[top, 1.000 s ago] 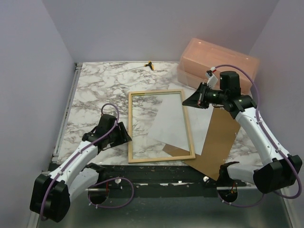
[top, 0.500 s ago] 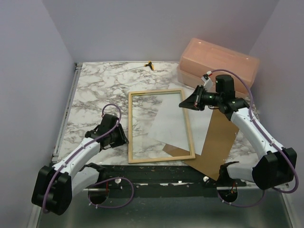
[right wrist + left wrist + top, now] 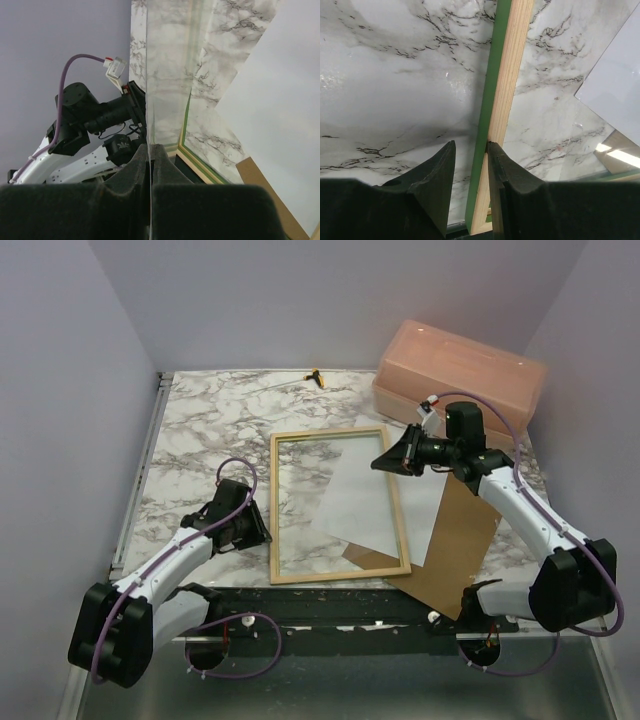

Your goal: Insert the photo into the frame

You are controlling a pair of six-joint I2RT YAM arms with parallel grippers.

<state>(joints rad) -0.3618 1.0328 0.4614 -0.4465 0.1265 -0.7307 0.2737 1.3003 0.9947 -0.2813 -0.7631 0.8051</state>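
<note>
Frame (image 3: 506, 85) lies flat, its long axis running straight away from the left hand (image 3: 471, 145). That hand's half-closed jaws straddle the left rail; whether they grip is unclear. The right hand (image 3: 388, 460), pinched shut on a clear pane (image 3: 167, 75), hovers over the photo (image 3: 422, 508), which lies askew across the right rail.

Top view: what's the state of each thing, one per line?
Frame: flat, bare wood up.
Photo: flat, white side up, crossing frame's right rail.
Brown board: flat, partly under photo.
Orange box: lid on.
Left pincer: part shut, astride frame's left rail.
Right pincer: shut on clear pane.
</note>
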